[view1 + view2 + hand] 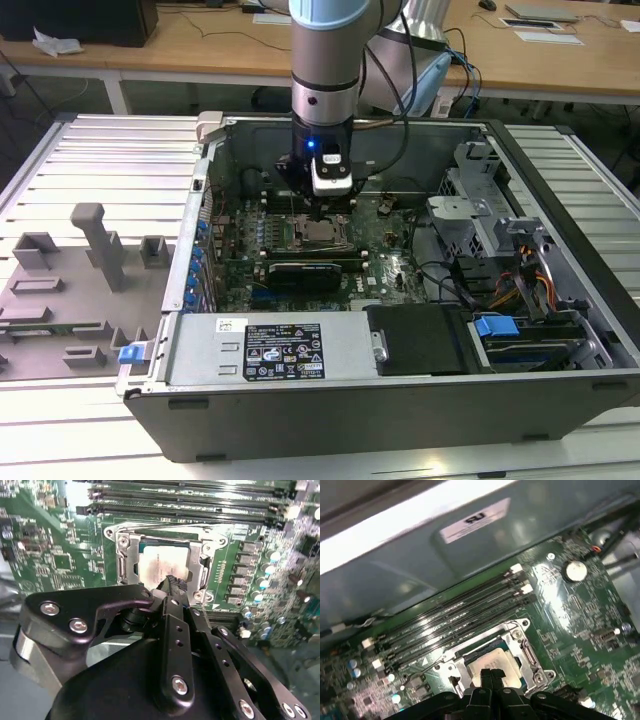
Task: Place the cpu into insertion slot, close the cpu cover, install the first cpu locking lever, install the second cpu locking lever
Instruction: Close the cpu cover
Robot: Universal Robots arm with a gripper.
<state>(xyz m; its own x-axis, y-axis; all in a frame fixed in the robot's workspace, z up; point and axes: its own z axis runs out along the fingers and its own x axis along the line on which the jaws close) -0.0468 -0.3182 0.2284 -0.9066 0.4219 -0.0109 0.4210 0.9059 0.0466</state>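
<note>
Two fingers (487, 678) pressed tip to tip, barely a sliver between them, nothing gripped. The gripper (172, 586) hangs over the cpu (157, 562); cannot tell whether the tips touch the chip or sit just above it.

Cpu lies flat in the insertion slot (165, 541), pale metal top up, with a dark band of socket showing along its far side. The cpu cover (121, 555), a silver frame, lies around the chip; cannot tell whether it is fully down or latched.

Arm (325, 60) drops straight down into the open computer case (400, 400), wrist vertical, gripper pointing at the motherboard (45, 555) in the far half of the case.

Exterior view: the case sits on a ribbed metal table (100, 150), grey fixture blocks (95, 240) to the exterior view's left, wooden desks (200, 45) beyond.

First wrist view: four long black memory slots (445, 620) run just beyond the socket, then the case wall (420, 560) with a label.

Second wrist view: the black finger linkage fills the near part, with a row of capacitors (257, 587) beside the socket.
</note>
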